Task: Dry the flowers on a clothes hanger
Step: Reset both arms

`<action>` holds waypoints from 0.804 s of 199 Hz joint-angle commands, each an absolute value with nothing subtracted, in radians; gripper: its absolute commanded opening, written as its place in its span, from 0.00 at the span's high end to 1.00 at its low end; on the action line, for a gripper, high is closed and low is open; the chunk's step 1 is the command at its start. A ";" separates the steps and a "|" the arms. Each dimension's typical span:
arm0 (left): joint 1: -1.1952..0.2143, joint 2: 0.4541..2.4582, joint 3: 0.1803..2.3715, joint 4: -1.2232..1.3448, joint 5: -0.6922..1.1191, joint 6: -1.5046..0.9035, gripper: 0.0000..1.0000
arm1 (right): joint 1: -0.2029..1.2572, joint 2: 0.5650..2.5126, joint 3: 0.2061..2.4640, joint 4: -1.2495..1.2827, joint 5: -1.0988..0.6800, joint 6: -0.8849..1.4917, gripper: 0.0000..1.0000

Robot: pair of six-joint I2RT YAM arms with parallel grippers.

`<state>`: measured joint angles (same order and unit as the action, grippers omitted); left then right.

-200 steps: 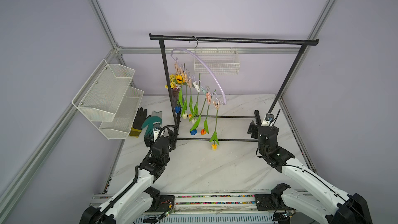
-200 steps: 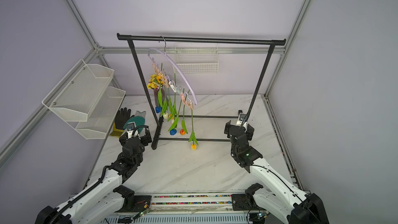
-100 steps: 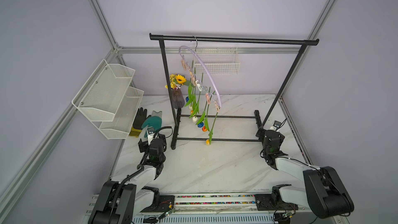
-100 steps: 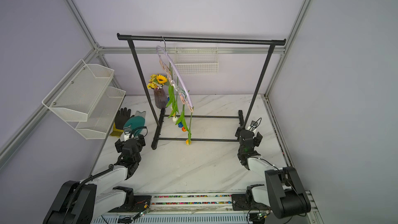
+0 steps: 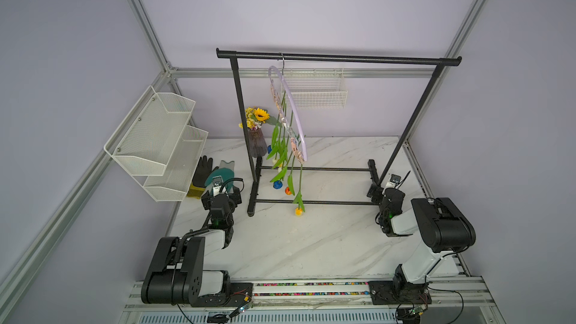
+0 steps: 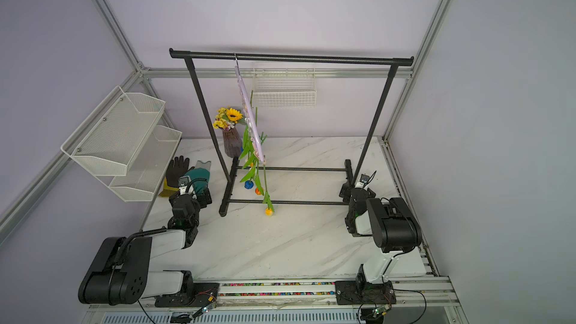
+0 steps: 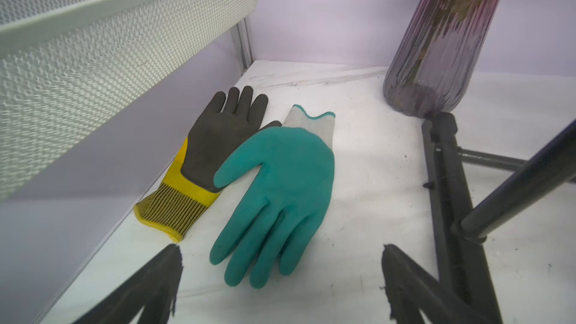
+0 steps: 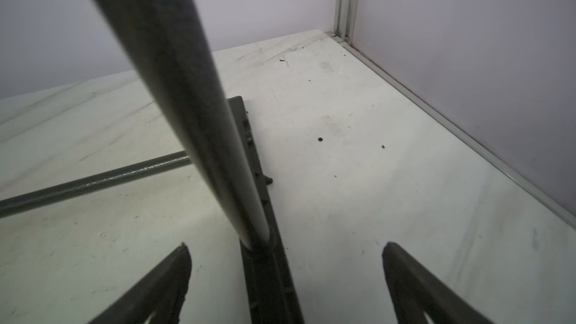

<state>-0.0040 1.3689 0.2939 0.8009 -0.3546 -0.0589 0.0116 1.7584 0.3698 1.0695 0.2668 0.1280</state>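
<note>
Clothes hanger (image 5: pixel 298 120) hooked on the garment rack's (image 5: pixel 336 57) top bar, near its left post and angled to it. Flowers (image 5: pixel 282 151) dangle heads-down inside the rack, lowest yellow head at its front rail. Left claw (image 5: pixel 222 196) low beside the rack's left foot, right claw (image 5: pixel 385 191) at its right foot.

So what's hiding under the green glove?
The green glove lies with its thumb over part of the black and yellow glove; the rest sits on the white table. Anything else beneath is covered.
</note>
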 commanded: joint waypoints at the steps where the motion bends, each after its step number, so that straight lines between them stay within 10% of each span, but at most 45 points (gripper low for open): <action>1: 0.006 1.442 0.296 0.978 -0.258 -0.051 0.00 | 0.009 1.772 0.369 1.150 0.154 0.090 0.03; 160: 0.007 1.562 0.376 0.938 -0.215 -0.025 0.00 | 0.012 1.774 0.452 1.011 0.135 0.067 0.03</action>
